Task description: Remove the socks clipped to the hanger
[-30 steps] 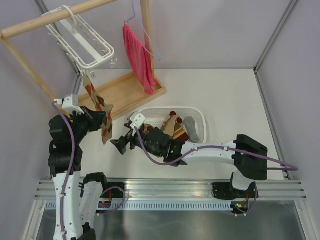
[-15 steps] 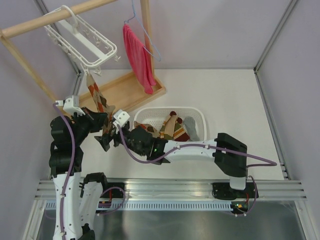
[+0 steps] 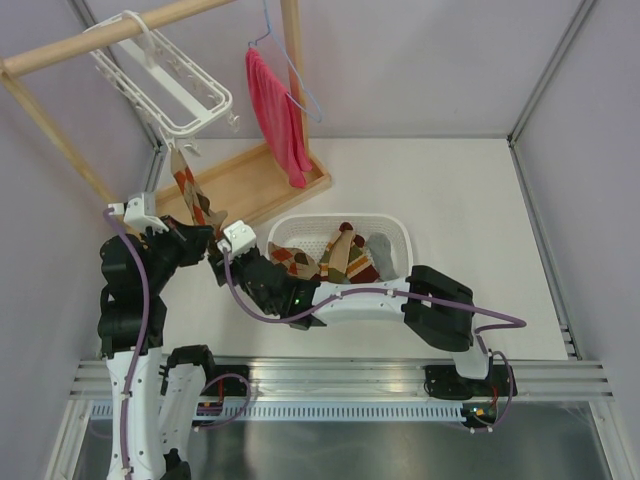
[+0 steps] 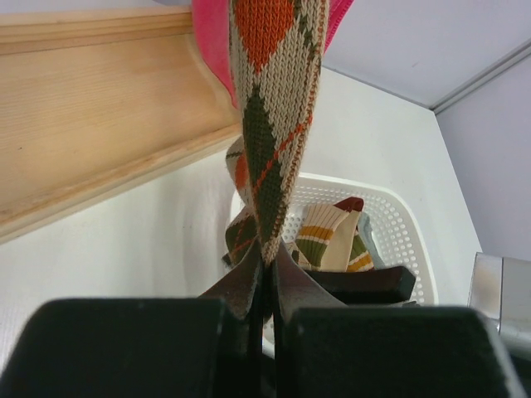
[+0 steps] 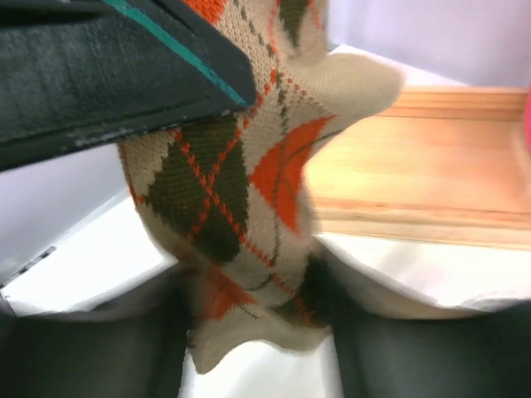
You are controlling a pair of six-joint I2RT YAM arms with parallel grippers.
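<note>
Sock (image 4: 265,149), upper centre: tan argyle, orange and olive diamonds, thin orange lines. Hanger (image 3: 165,78), upper left: white. Cloth (image 3: 278,110): pinkish red. Basket (image 3: 400,232): white, perforated.

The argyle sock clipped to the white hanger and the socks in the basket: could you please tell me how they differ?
The clipped sock hangs stretched below the hanger; the basket socks lie heaped in the basket. The left gripper pinches the clipped sock and the right gripper flanks it; no gripper touches the basket socks. Both show argyle diamonds.
</note>
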